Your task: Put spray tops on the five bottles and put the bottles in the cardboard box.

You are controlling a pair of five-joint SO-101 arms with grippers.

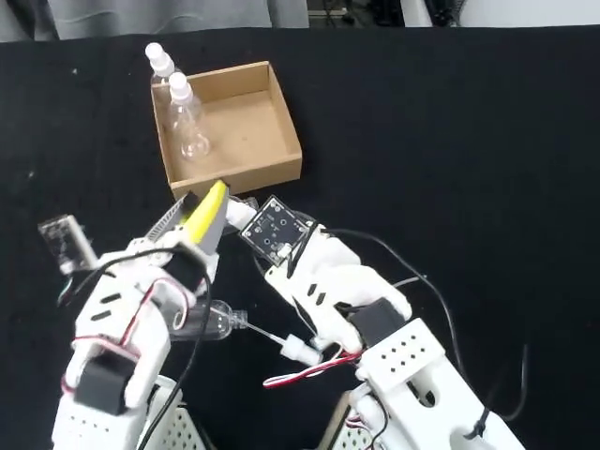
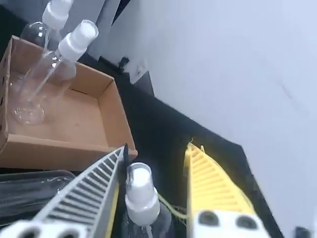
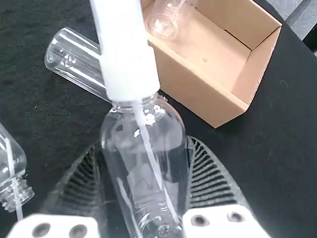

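The cardboard box (image 1: 281, 131) stands at the back left, and two capped clear bottles (image 1: 187, 122) lean in its far corner. My right gripper (image 3: 146, 146) is shut on a clear bottle (image 3: 143, 163) with a white spray top (image 3: 126, 54), held in front of the box. My left gripper (image 2: 156, 148), with one grey and one yellow finger (image 1: 208, 211), stands part open beside that spray top (image 2: 141, 196). Between the arms an uncapped bottle (image 1: 211, 321) lies on the table. A loose spray top (image 1: 300, 349) lies beside it, its tube running through the neck into the bottle.
Another clear bottle (image 1: 61, 239) lies on the black cloth just in front of the box. The box's front wall (image 3: 198, 94) is close ahead of the held bottle. Open cloth (image 1: 469, 141) stretches right of the box.
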